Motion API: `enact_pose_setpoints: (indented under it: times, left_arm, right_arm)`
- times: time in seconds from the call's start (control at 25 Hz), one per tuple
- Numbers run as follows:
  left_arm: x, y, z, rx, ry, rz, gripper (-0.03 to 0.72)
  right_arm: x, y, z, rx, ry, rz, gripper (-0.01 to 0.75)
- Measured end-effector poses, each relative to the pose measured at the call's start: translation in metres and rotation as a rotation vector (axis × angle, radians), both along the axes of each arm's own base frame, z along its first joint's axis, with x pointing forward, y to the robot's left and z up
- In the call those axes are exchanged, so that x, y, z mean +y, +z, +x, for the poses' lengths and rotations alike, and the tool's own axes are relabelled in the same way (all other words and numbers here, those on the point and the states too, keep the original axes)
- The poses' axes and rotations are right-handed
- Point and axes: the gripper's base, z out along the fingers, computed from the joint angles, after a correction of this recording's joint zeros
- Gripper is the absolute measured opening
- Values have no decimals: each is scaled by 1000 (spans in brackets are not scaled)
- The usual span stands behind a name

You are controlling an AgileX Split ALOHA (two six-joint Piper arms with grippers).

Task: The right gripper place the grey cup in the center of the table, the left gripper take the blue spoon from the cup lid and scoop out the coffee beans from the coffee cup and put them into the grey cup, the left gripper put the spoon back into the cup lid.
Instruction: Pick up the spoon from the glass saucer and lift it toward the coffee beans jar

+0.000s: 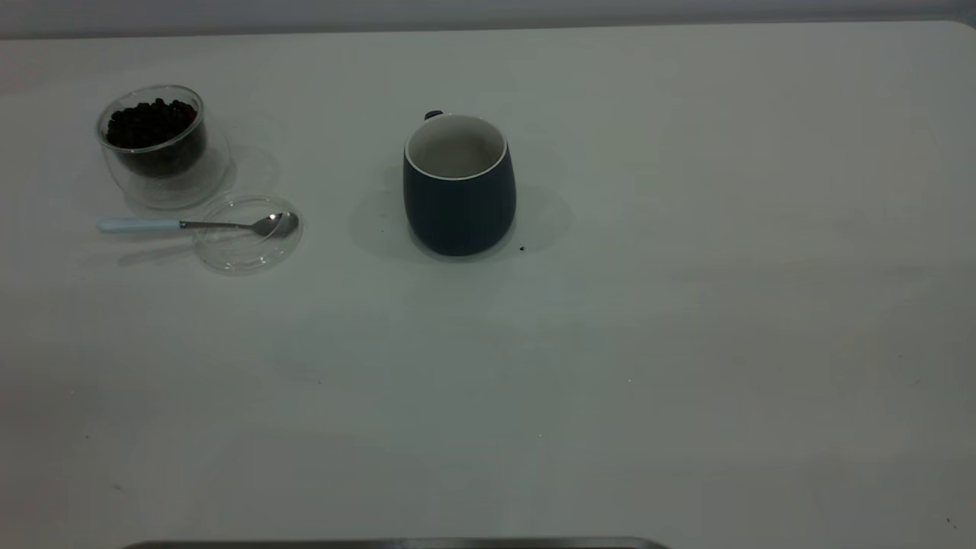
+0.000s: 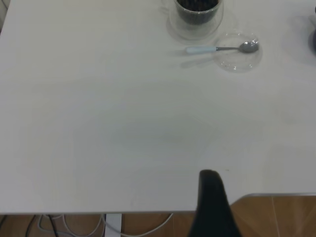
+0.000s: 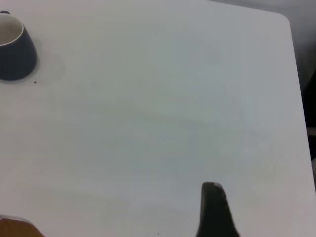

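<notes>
The grey cup (image 1: 460, 187) stands upright near the table's middle, its handle to the back, and no beans show inside it. It also shows in the right wrist view (image 3: 15, 49). The coffee cup (image 1: 152, 145) with the coffee beans (image 1: 150, 122) stands at the far left. The cup lid (image 1: 248, 232) lies just in front of it. The blue spoon (image 1: 198, 224) rests with its bowl in the lid and its handle pointing left. The left gripper (image 2: 211, 180) is shut, back near the table's edge and far from the spoon (image 2: 222, 48). The right gripper (image 3: 212, 190) is shut and far from the cup.
A single dark bean (image 1: 521, 248) lies on the white table (image 1: 686, 343) by the grey cup's front right. In the left wrist view the table's near edge (image 2: 148, 212) shows, with cables and wood floor below. A dark bar (image 1: 396, 544) lies along the front edge.
</notes>
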Motion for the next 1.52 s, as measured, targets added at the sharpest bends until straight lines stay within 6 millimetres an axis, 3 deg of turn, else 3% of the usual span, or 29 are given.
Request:
enact_pose_setpoints:
  times: [0.68,0.92,1.12,1.4,1.52]
  left_arm:
    - [-1,1,0,-4,-1,-8,592]
    - [-13,22,8,-144,-86,-134,592]
    - [-21,31,51,-72,-115,-190,592]
    - [-32,32,153,116,-102,-273,598]
    - [-41,24,203,223,-165,-291,648]
  right_arm:
    - [0,0,0,1,0,0,461]
    - [0,0,0,1,0,0,461]
    - [0,0,0,1,0,0,461]
    - [0,0,0,2,0,0,461]
    - [0,0,0,2,0,0,461]
